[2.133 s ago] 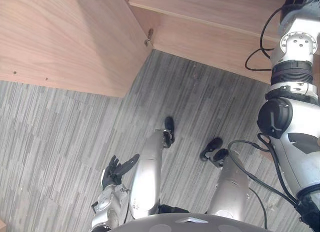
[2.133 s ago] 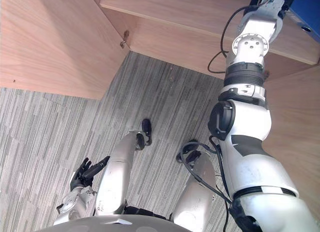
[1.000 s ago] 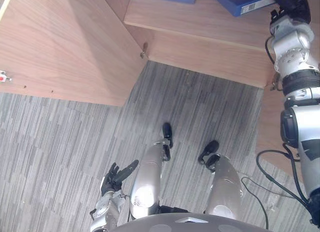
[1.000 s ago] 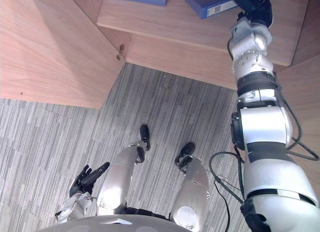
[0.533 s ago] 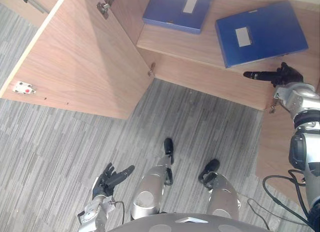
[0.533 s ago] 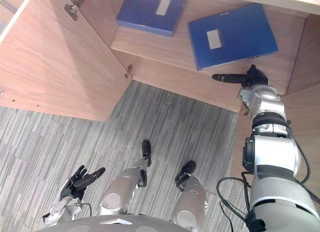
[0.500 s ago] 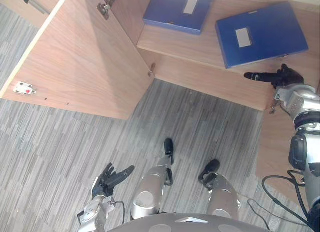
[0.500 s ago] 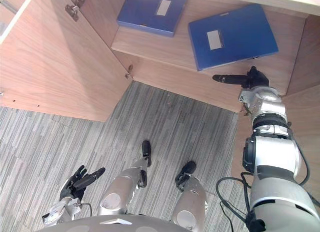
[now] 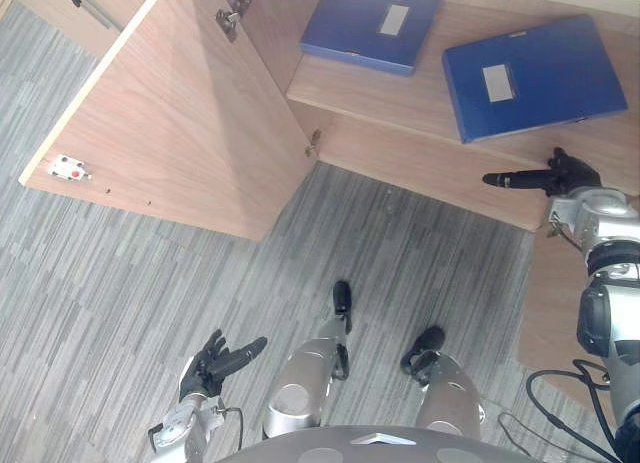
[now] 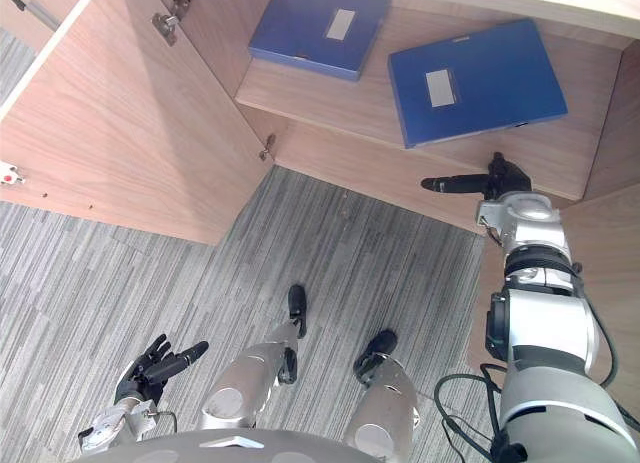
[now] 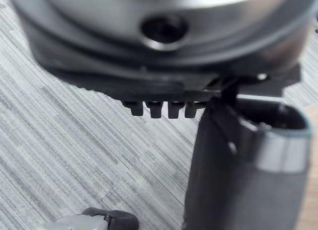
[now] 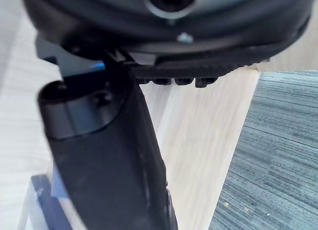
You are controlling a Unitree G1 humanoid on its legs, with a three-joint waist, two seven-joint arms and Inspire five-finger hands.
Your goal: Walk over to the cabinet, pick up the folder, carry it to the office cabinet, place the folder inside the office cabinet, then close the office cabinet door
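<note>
Right hand [image 9: 566, 173] drew back, empty, below the folder [image 9: 535, 78].

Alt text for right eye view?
Two blue folders lie flat on the shelf of an open cabinet. The right robot hand, open, hovers at the shelf's front edge below the right one; the left robot hand hangs open over grey carpet.

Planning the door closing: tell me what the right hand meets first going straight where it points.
The right hand points forward and down at the shelf's front edge, clear of the near blue folder. The first thing in line looks like that edge, though depth is unclear.
</note>
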